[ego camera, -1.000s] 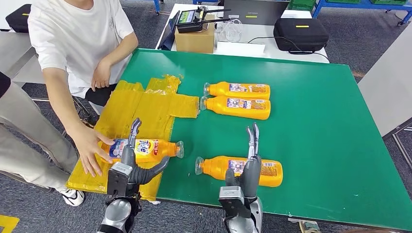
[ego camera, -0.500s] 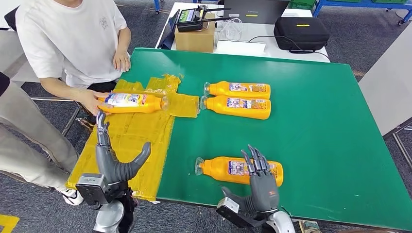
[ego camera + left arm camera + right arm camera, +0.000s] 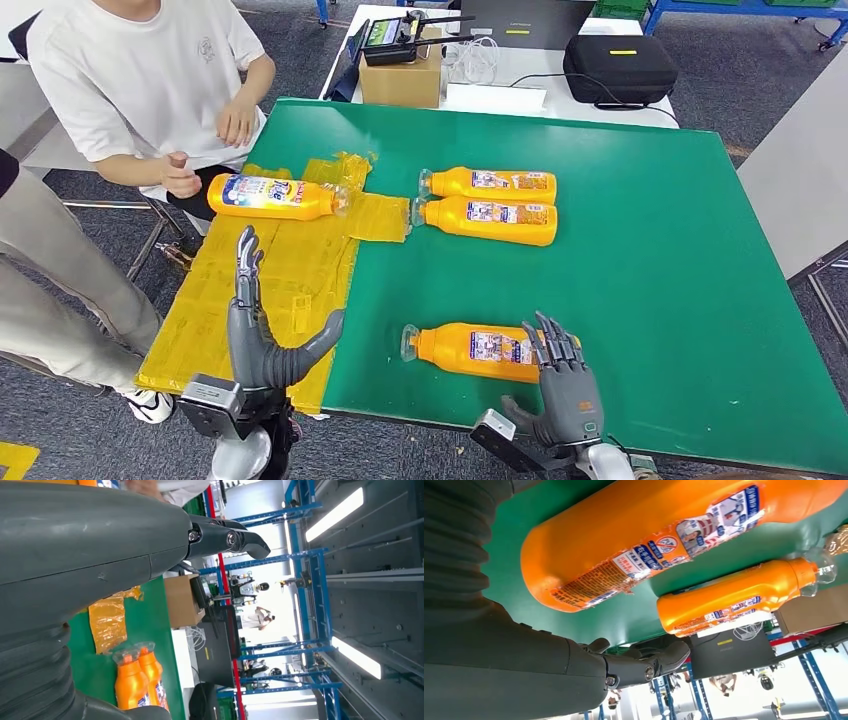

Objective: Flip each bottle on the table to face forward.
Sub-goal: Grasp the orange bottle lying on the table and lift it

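The nearest orange bottle (image 3: 470, 348) lies on its side on the green table (image 3: 640, 250), cap to the left, its small-print label up (image 3: 649, 535). My right hand (image 3: 562, 385) is open by its base end, fingers spread and raised beside the bottle without gripping it. My left hand (image 3: 262, 345) is open and upright over the yellow plastic sheet (image 3: 290, 270), holding nothing. A bottle with a blue front label (image 3: 275, 197) lies at the sheet's far end. Two more bottles (image 3: 490, 185) (image 3: 488, 220) lie side by side mid-table, caps left.
A person in a white shirt (image 3: 150, 80) sits at the table's left, both hands pulled back near the chest. A cardboard box (image 3: 400, 80), a black case (image 3: 618, 68) and cables are on the white table behind. Another person's leg (image 3: 50, 280) is at the far left.
The person carried the blue-labelled bottle to the sheet's far end, let it go and drew the hands back. My left hand rose over the sheet. My right hand shifted right along the near bottle.
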